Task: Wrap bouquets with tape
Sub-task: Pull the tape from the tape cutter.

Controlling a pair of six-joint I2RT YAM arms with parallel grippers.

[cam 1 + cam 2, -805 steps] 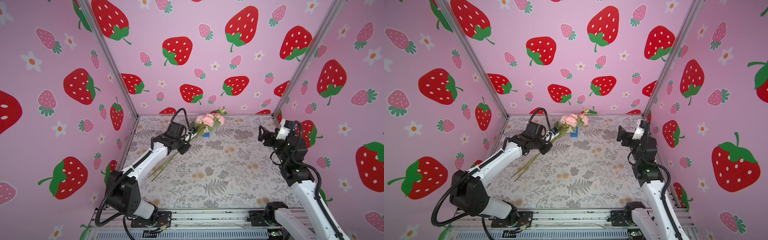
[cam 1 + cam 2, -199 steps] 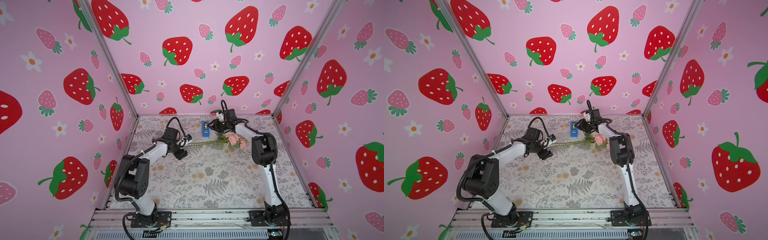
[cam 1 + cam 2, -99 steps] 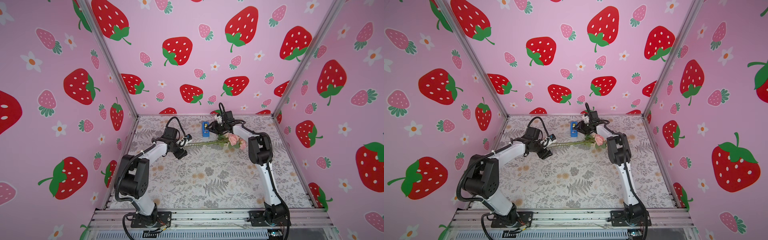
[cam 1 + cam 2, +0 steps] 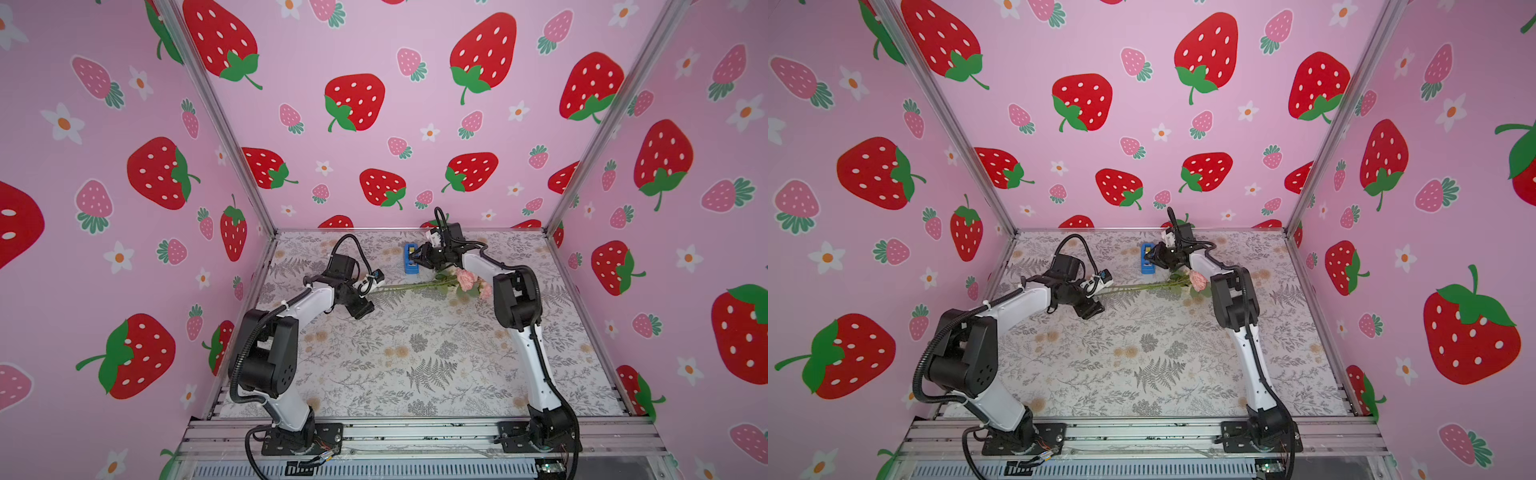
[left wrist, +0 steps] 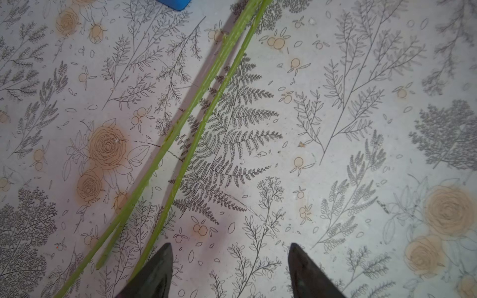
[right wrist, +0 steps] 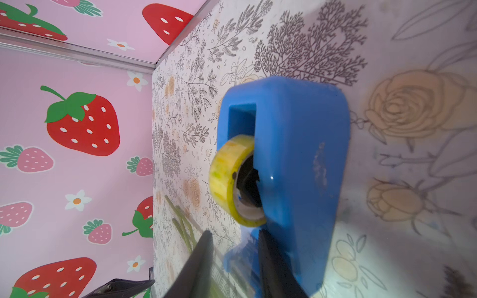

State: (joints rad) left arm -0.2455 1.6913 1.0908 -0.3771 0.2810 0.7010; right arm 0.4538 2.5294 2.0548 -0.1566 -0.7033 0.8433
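Left wrist view: left gripper (image 5: pixel 229 247) is open, black fingers wide apart, nothing between them. The bouquet of long thin green stems and pale pink blooms (image 5: pixel 190 104) lies flat on the grey floral-print tabletop (image 5: pixel 361 129). One stem end runs under one finger and the others sit just beside it. Left arm is nearer the stem ends but has no hold.

Both top views: the bouquet's long axis runs across the table, stem ends toward the left gripper, blooms (image 4: pixel 467 279) just beside the right arm's elbow link.

Beyond the stems and apart from them, the small blue plastic desk dispenser (image 4: pixel 410 261) stands near the pink strawberry-print back wall (image 4: pixel 395 124).

Right wrist view: right gripper (image 6: pixel 237 254) is at one end of the dispenser, just past the yellowish roll of clear tape (image 6: pixel 232 180). Jaws stand a narrow gap apart. Cannot tell whether they pinch the tape end.

Key relation: the stems lie on the near side of the dispenser, so the tape pull likely comes toward the near edge, roughly square to the stem axis. The back wall blocks the far side; open tabletop lies nearer. Risk: right forearm brushing the blooms.
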